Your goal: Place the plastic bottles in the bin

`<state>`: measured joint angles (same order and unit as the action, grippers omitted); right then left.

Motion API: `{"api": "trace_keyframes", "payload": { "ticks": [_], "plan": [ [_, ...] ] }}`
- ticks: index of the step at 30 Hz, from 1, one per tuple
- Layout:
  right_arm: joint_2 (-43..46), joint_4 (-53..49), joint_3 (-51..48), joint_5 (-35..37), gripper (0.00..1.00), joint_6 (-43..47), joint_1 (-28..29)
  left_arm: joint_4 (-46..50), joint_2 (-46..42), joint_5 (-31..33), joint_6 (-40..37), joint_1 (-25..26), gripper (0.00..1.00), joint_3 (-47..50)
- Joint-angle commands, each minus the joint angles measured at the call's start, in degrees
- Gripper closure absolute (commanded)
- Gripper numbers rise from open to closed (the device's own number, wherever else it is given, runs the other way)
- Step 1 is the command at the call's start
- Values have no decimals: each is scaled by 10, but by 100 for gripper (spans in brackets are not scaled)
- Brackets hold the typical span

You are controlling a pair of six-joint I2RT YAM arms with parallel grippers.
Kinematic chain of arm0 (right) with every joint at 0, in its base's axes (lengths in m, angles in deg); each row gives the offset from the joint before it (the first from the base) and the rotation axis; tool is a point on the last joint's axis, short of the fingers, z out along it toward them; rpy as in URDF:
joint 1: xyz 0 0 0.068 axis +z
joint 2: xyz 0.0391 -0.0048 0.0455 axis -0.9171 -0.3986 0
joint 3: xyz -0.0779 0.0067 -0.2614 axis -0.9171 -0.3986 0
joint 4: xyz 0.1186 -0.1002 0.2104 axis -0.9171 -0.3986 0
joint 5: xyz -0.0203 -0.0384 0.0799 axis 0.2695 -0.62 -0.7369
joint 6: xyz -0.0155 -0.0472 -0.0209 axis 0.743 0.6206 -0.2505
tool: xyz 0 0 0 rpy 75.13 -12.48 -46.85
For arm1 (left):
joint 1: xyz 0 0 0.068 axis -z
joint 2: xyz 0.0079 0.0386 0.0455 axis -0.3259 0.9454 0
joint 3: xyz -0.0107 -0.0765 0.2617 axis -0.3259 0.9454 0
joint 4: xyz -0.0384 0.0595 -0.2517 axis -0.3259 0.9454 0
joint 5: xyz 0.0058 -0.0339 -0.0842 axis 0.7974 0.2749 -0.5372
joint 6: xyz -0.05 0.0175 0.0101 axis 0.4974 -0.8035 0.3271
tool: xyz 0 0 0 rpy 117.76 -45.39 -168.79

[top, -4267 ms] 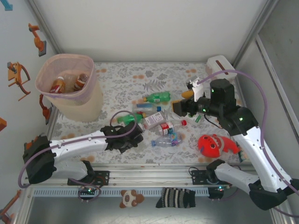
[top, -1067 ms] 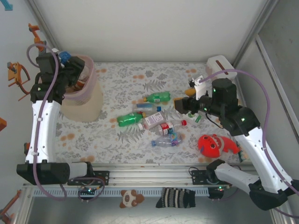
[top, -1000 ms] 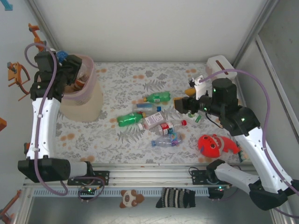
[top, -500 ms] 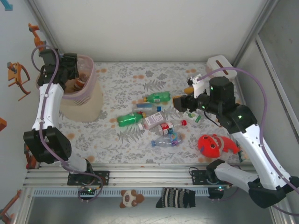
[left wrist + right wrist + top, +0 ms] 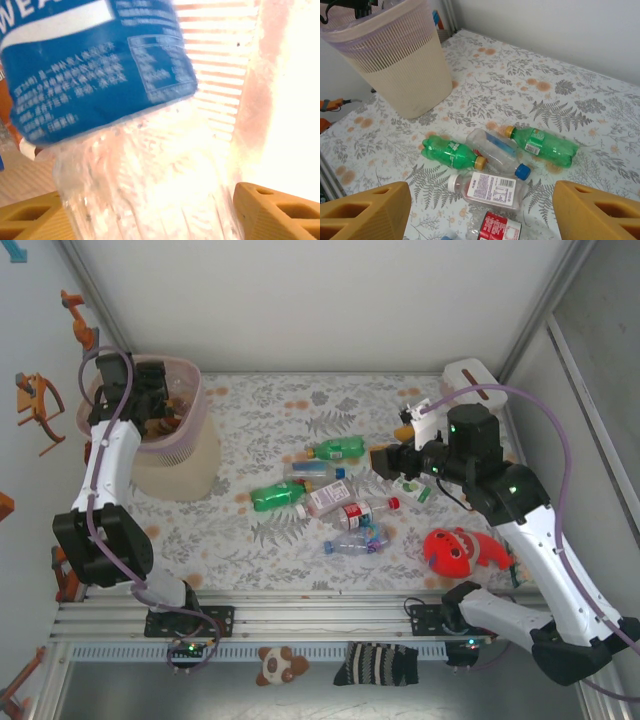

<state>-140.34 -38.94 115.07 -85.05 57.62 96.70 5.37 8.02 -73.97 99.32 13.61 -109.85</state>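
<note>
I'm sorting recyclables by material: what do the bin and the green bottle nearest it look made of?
The bin: moulded plastic, probably, pale and translucent with a matt finish; light shows through its slotted wall. The green bottle: thin tinted plastic, glossy, likely PET; it is see-through with bright highlights.

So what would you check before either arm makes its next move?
1. Left gripper over the bin: ok.
2. Blue-labelled bottle let go: cannot tell; it sits between the spread fingers.
3. Right gripper open and empty: ok.
4. Bin upright: ok.
5. Table free of bottles: not ok; several lie in the middle.
</note>
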Motion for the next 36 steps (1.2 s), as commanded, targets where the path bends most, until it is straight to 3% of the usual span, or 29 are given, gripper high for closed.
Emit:
{"api": "trace_keyframes", "payload": {
  "ticks": [1, 13, 23, 30, 36],
  "plan": [
    [8, 10, 9, 10, 26, 9, 2, -2, -29, 13, 8, -4, 23, -3],
    [19, 11, 3, 8, 26, 4, 3, 21, -100, 32, -18, -4, 19, -4],
    [19, 11, 0, 8, 26, 0, 2, 10, -113, -10, -75, -4, 27, -16],
    [8, -3, -3, 21, 26, -12, 2, 11, -112, -111, -179, 3, 29, -46],
    [-6, -28, -4, 48, 26, -27, 2, 88, -142, -119, -309, 43, 29, -71]
  ]
}}
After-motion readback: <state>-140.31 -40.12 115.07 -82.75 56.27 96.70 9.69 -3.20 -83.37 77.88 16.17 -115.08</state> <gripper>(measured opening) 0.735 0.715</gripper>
